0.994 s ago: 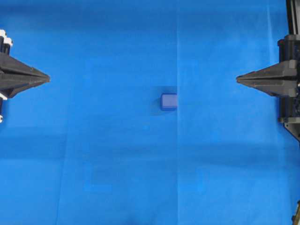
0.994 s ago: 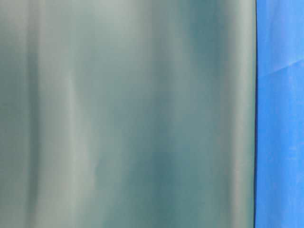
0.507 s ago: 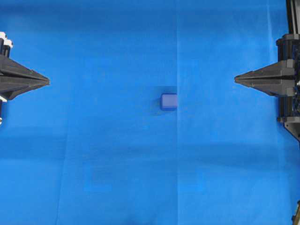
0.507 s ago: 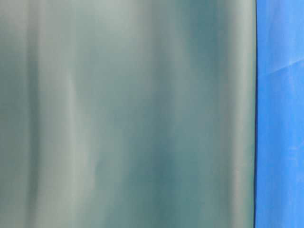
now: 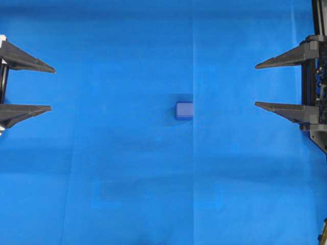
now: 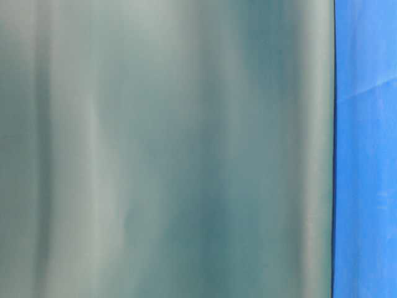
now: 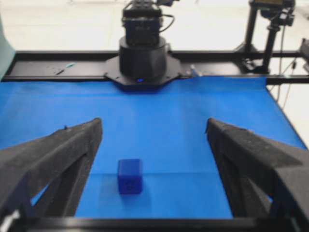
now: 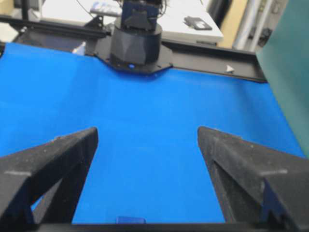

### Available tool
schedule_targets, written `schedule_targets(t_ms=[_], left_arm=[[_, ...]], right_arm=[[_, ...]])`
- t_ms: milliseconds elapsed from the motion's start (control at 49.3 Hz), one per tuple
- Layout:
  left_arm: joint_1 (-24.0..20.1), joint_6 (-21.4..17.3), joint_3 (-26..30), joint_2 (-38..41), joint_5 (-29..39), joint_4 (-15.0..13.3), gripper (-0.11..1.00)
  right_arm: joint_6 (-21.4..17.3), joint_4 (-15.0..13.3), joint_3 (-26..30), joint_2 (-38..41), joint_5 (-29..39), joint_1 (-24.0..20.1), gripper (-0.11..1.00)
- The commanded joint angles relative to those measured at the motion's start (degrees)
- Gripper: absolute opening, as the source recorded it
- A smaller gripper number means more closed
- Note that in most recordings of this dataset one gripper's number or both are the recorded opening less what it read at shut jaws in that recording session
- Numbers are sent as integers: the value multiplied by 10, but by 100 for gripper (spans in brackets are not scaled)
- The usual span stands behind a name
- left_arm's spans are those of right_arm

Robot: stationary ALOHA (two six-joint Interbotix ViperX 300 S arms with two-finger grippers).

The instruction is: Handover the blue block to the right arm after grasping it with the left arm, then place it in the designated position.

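Note:
The blue block [image 5: 184, 110] rests alone on the blue cloth near the middle of the overhead view. It also shows in the left wrist view as a small dark cube [image 7: 130, 176] ahead of the fingers, nearer the left one. Only its top edge [image 8: 130, 220] peeks in at the bottom of the right wrist view. My left gripper [image 5: 52, 88] stands open at the left edge, far from the block. My right gripper [image 5: 255, 85] stands open at the right edge, also well away. Both hold nothing.
Blue cloth [image 5: 127, 178] covers the whole table. A teal-grey panel [image 6: 167, 149] fills nearly all of the table-level view. The opposite arm's black base [image 7: 142, 58] sits at the far end of the table in the left wrist view, and likewise a black base [image 8: 135, 46] in the right wrist view.
Both grippers have gone from shut to wide open. Neither arm has shifted and the block has stayed in place.

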State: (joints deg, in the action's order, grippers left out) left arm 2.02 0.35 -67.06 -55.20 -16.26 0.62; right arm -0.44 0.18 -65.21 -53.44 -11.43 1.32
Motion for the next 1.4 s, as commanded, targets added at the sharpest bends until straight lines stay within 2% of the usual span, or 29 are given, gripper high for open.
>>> schedule_targets(t_ms=[0, 142, 264, 507, 629, 730, 1014, 1380], left_arm=[[2, 0, 6, 6, -5, 1, 92], [2, 0, 8, 14, -11, 1, 92], [-2, 0, 14, 47, -41, 1, 92], [-9, 0, 56, 162, -106, 1, 92], [-9, 0, 87, 225, -160, 1, 92], [-10, -1, 120, 273, -179, 1, 92], [-13, -11, 237, 398, -169, 1, 92], [-21, -11, 370, 505, -94, 1, 92]], right_arm=[[-1, 2, 13, 4, -3, 4, 97], [-1, 2, 13, 5, -3, 4, 97], [-1, 3, 12, 9, -5, 4, 97], [-1, 3, 13, 13, -13, 4, 97], [-1, 3, 13, 13, -13, 4, 97], [-1, 3, 13, 13, -13, 4, 97], [-1, 4, 12, 16, -17, 4, 97], [-1, 4, 11, 21, -21, 4, 97]])
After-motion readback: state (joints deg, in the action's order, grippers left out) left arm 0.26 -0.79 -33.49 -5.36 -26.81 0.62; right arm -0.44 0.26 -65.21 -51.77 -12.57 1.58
